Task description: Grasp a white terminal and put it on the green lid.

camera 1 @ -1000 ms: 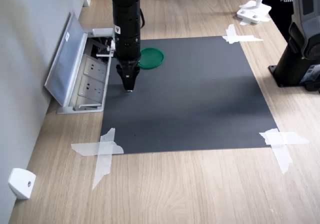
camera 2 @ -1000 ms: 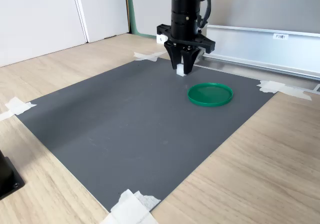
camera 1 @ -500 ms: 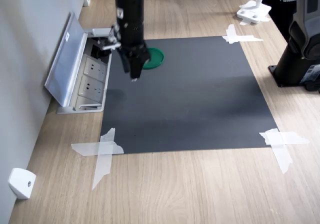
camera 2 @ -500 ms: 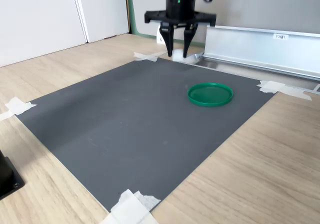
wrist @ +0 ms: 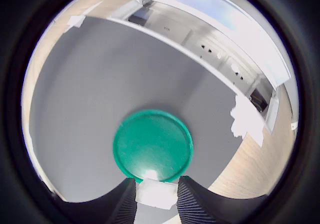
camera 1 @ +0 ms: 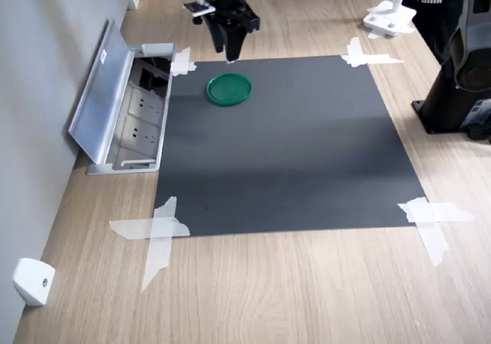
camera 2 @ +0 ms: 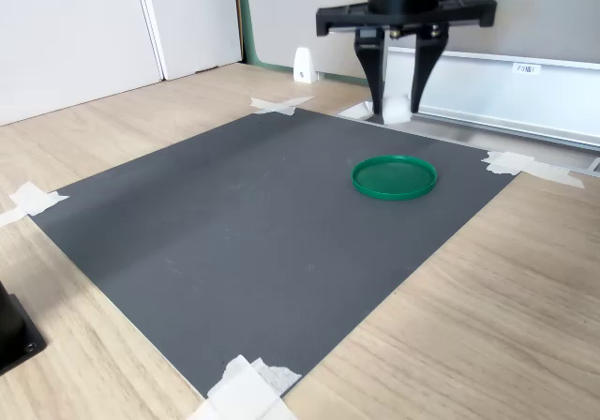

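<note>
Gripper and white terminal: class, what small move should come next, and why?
Probably a straight descent toward the green lid. The wrist view shows the white terminal clamped between the fingers, hanging over the lid's near rim, while the second exterior view shows the gripper well above the mat.

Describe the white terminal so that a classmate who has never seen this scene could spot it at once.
Find the dark mat taped to the wooden table, then the green lid on it. Above the lid hangs the black gripper, and the terminal is the tiny white block pinched between its fingers, unlike the flat tape strips.
</note>
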